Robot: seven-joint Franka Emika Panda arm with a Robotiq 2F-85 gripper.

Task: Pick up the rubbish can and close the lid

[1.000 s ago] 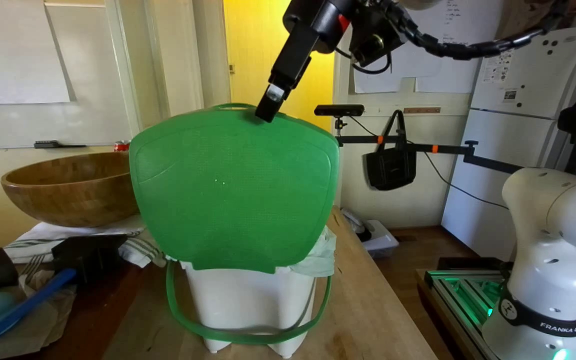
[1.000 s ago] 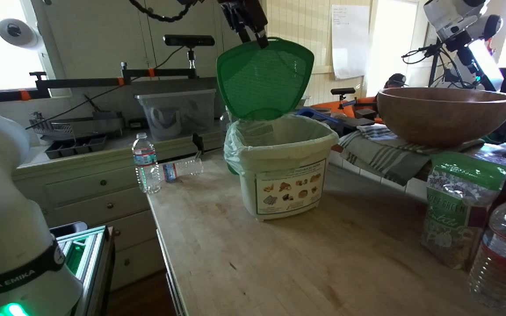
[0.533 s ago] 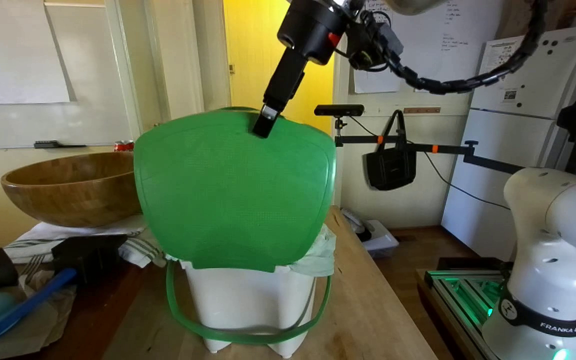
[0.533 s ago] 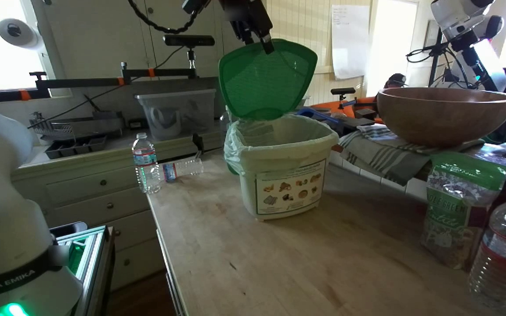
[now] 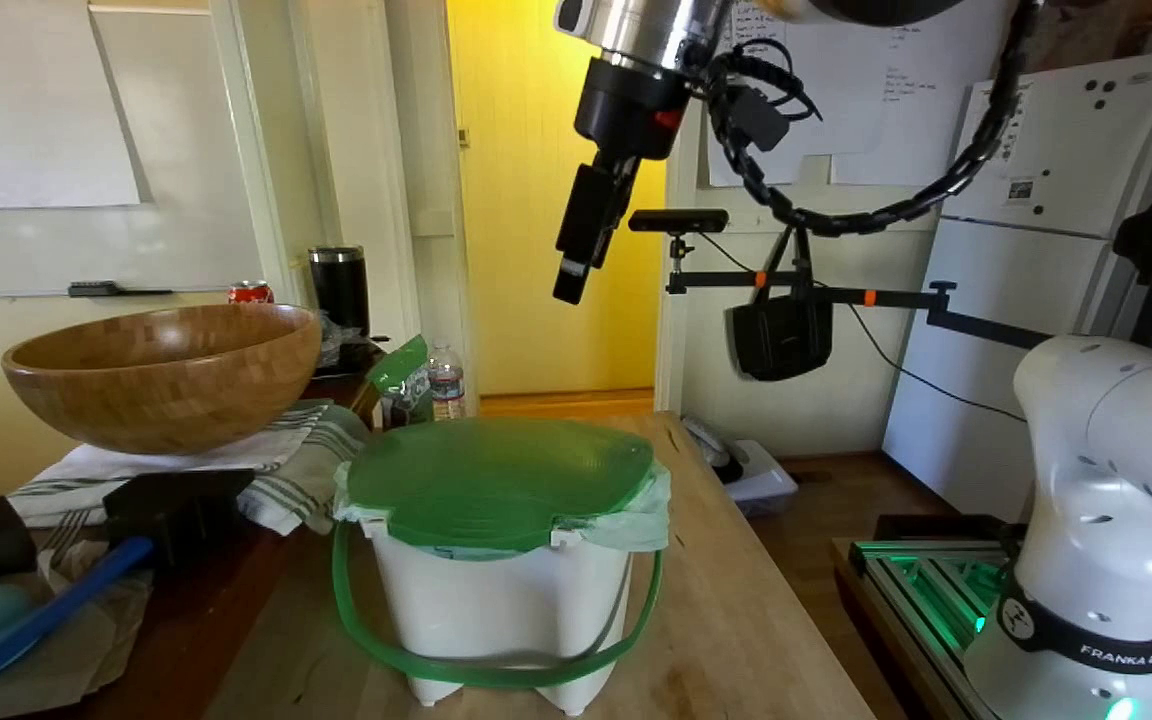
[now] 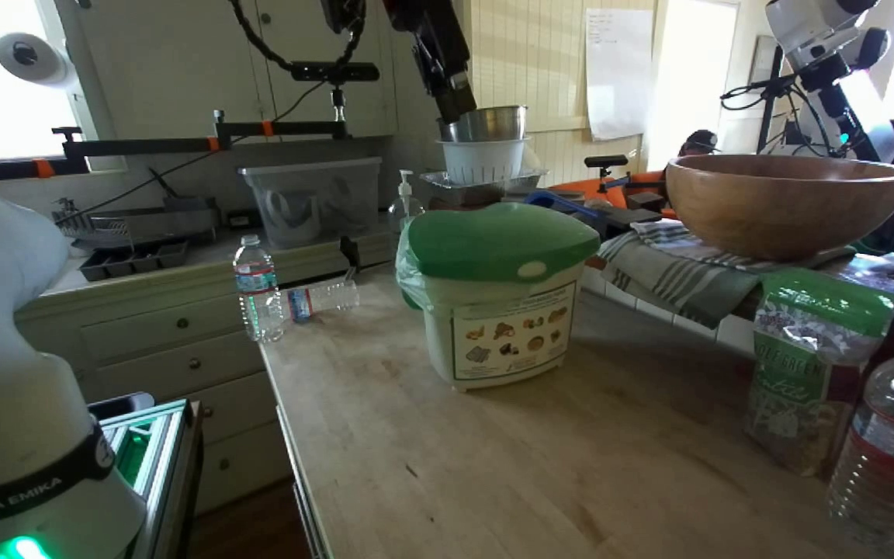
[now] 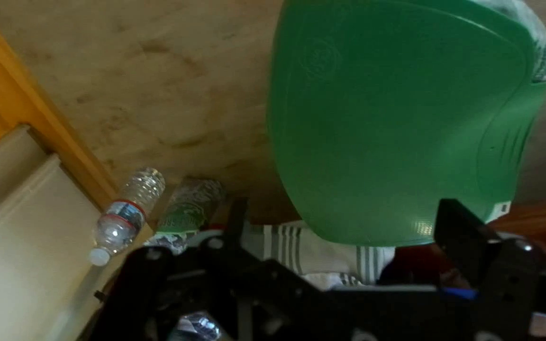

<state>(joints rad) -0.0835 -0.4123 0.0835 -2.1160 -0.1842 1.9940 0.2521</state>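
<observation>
The lid [image 5: 501,475] has swung down: half a second ago it stood raised over the bin [image 5: 496,595], and now it lies across the top. The gripper [image 7: 344,205] has shifted a little too, toward four o'clock in an exterior view, and hangs well above the lid, apart from it. In the wrist view its fingers [image 7: 458,225] are spread with nothing held between them, and the lid shows beyond, toward one o'clock.

The bin stands upright on the surface [image 6: 571,466], with the bowl [image 5: 161,390] at its ten o'clock in an exterior view. There the handle [image 5: 496,678] hangs low at six o'clock, and the bag [image 5: 641,520] pokes out under the lid at three and nine o'clock.

Closing the lid seems to be the step in hand, and it looks all but done, though I cannot tell whether the edge has seated fully. If not, the next move calls for a gentle push straight down; otherwise, backing away toward twelve o'clock. Nothing holds the bin, so any lift would probably call for reaching the handle first.
</observation>
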